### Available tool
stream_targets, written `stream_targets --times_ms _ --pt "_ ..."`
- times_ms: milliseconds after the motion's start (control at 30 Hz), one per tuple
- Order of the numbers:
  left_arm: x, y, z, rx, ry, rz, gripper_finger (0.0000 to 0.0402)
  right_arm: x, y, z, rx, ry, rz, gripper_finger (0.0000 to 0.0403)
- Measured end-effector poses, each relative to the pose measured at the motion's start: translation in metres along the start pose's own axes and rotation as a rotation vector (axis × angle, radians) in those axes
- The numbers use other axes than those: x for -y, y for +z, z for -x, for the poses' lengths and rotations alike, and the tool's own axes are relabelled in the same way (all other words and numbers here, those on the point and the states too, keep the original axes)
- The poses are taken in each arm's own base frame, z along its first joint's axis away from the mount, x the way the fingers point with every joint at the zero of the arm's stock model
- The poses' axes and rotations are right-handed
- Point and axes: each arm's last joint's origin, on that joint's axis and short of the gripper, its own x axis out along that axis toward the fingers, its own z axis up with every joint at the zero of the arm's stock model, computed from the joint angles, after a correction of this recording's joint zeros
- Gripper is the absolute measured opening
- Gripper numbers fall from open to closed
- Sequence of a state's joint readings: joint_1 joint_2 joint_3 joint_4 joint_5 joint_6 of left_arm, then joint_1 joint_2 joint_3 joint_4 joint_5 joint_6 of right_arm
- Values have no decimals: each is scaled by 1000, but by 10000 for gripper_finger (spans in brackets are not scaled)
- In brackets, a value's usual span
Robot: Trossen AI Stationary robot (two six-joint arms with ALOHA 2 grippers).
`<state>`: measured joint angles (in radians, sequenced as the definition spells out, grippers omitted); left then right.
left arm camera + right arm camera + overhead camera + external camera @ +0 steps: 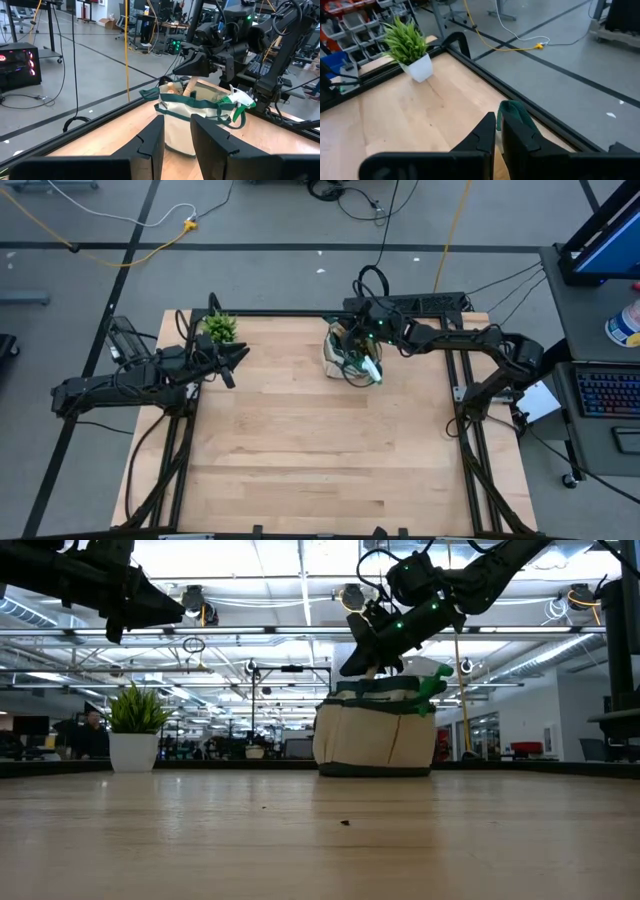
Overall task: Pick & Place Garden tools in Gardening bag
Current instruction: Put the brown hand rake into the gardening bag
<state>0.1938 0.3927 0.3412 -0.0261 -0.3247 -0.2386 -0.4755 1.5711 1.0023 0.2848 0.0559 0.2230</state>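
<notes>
A two-armed robot nears the end of a tidy-up: the right end effector (368, 340) hangs just above the mouth of the gardening bag (375, 740), its fingers drawn together on nothing that can be seen. The bag stands upright near the far edge of the wooden worktop (320, 450), already packed; wooden handles (189, 86) poke up inside it, and the green spray bottle (235, 102) with its white nozzle leans out over the rim on the side towards the right arm. No loose tool can be seen on the worktop.

The left end effector (238, 358) waits well apart, held high by the small potted plant (220, 328), fingers slightly parted and empty.

The bag looks soft and light, a fabric tote whose walls and looped handles would give way under a push, so anything dropped in is best lowered straight through the open top. The bottle appears light, smooth plastic; its narrow neck under the nozzle seems the surest place to take hold.
</notes>
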Motion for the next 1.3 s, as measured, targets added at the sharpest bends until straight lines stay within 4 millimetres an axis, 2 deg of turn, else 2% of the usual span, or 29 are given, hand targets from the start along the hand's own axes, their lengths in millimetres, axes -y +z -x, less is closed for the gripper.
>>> stream_targets --times_ms 267,533,700,1000,1300 --pt "0 0 0 0 1 -45 99 -8 -8 1 -53 -59 30 15" --pt "-1 0 0 8 35 -53 99 -13 -28 -15 -112 -56 39 16" --pt "-1 0 0 8 35 -53 99 -17 -30 -16 -105 -72 51 20" --pt "-1 0 0 9 42 -58 99 -17 -27 -15 -75 -73 98 66" --pt "-1 0 0 9 42 -58 99 -18 -27 -15 -69 -69 102 159"
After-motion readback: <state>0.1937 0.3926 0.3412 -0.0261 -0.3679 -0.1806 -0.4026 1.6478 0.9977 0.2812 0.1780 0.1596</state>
